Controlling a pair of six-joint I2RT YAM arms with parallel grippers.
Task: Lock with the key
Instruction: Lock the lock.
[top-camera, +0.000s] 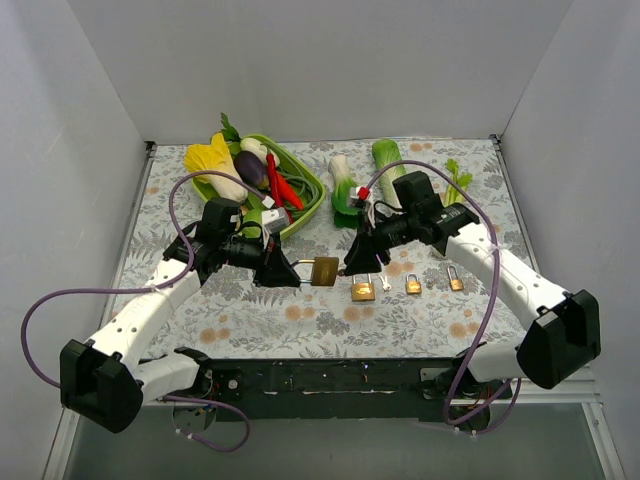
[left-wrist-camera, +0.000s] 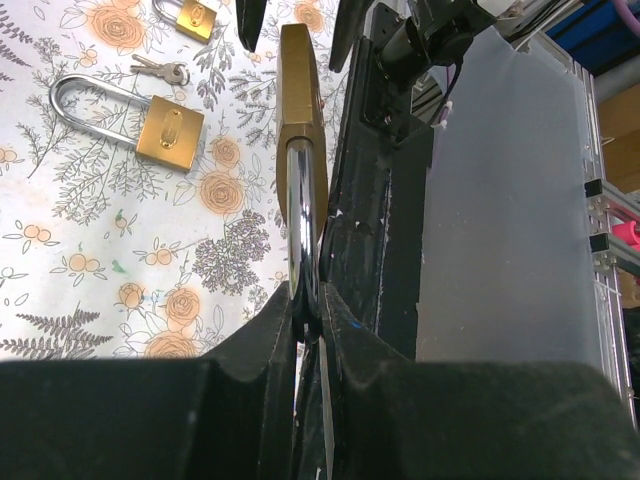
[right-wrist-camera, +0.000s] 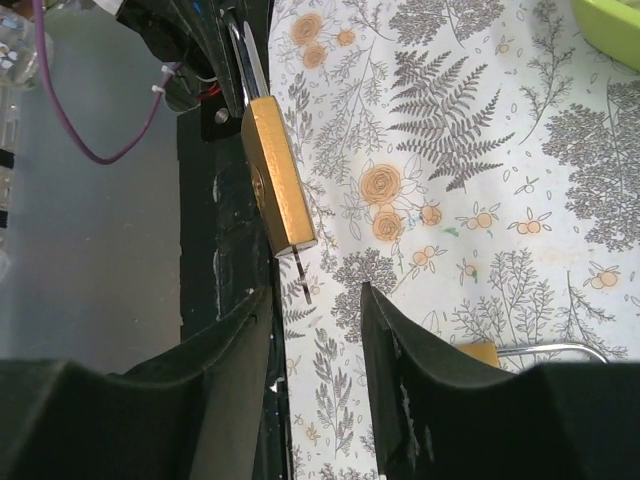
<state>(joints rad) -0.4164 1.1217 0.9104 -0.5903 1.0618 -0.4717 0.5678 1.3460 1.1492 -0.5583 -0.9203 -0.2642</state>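
The left arm is reaching from the near left toward the middle of the table, with its forearm low and almost level. The left gripper is pinching the steel shackle of the brass padlock and is holding it in the air, the body pointing toward the right arm. The right arm is bending in from the other side. The right gripper is standing spread at the lock's bottom end, where a thin key is sticking out between the fingers without touching them. Other padlocks are lying on the table nearby.
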